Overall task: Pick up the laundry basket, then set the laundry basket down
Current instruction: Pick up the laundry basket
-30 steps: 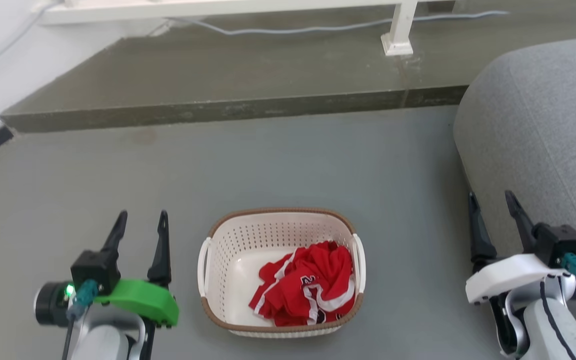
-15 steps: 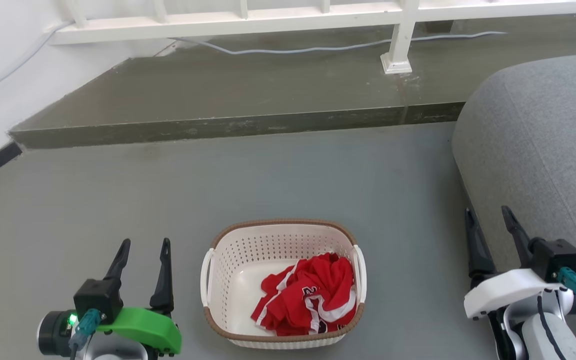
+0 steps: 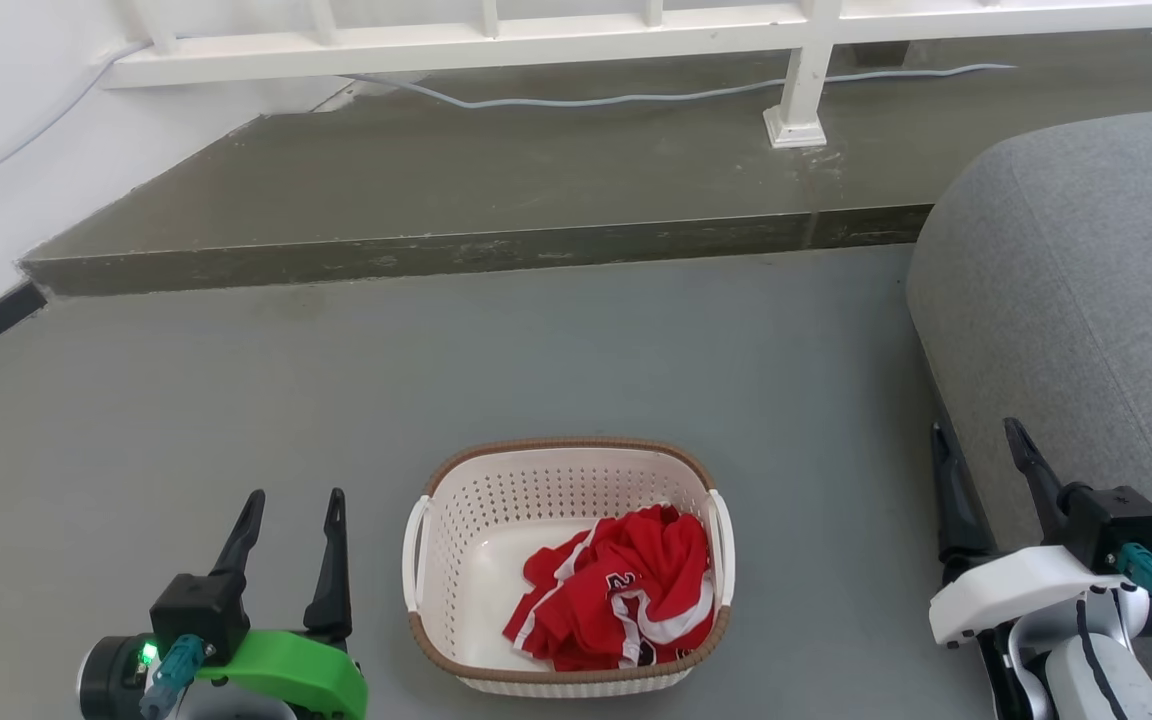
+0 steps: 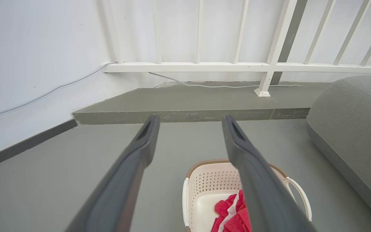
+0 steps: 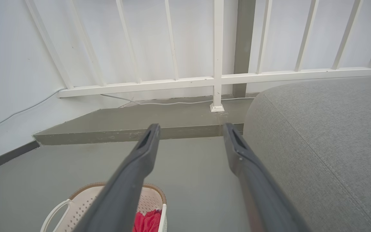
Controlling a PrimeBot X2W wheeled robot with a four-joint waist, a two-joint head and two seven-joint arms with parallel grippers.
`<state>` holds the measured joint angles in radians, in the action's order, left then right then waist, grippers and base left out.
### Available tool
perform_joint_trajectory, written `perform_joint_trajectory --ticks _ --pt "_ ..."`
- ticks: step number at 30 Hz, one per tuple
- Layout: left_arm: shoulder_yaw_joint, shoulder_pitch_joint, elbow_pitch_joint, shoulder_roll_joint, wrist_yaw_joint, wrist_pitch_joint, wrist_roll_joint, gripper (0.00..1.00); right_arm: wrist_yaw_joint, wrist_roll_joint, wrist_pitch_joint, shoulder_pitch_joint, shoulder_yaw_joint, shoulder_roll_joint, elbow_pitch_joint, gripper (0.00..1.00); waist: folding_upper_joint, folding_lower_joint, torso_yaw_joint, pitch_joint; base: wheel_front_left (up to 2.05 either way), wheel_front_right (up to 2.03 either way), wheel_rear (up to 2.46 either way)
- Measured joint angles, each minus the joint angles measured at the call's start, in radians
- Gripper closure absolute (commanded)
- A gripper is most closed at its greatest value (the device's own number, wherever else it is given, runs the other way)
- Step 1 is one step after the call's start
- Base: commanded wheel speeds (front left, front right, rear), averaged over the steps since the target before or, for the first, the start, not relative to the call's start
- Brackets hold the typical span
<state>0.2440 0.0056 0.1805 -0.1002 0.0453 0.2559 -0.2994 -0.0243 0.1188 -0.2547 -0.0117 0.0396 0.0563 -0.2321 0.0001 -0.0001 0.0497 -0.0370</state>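
Laundry basket (image 3: pixel 566 443) sits on the floor at bottom centre of the head view, red shirt (image 3: pixel 626 590) inside. Left gripper (image 3: pixel 296 497) and right gripper (image 3: pixel 974 428) flank it, well apart from it, fingers spread and empty. Left wrist view: basket at lower right, partly behind a finger. Right wrist view: it's lower left. Looks like the pickup hasn't started; next, I'd guess, both reach in for the side handles (image 3: pixel 410 550).
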Motion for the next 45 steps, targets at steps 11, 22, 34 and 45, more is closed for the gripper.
perform_joint_trajectory --ticks 11,22,34,45 --pt "0.001 0.001 -0.025 -0.002 0.008 -0.001 0.0 0.0 0.0 0.0 0.0 0.0 0.005 -0.001 0.0 0.0 0.0 0.0 -0.004 -0.008 0.0 0.0 0.0" --pt "0.007 0.001 -0.043 -0.003 0.009 -0.018 0.001 0.0 -0.001 0.0 0.009 -0.001 0.019 -0.001 0.002 0.0 0.0 0.0 -0.005 -0.041 0.0 0.0 0.0" --pt "0.017 -0.02 -0.065 -0.003 0.009 -0.053 0.001 0.0 -0.002 0.003 0.031 0.005 0.03 -0.001 0.022 0.0 0.0 0.0 -0.005 -0.138 0.0 0.0 0.0" --pt "0.022 -0.124 -0.05 -0.004 -0.003 -0.081 0.001 0.0 -0.019 0.004 0.048 0.082 0.053 -0.001 0.014 0.0 0.0 0.0 -0.005 -0.281 0.0 0.0 0.0"
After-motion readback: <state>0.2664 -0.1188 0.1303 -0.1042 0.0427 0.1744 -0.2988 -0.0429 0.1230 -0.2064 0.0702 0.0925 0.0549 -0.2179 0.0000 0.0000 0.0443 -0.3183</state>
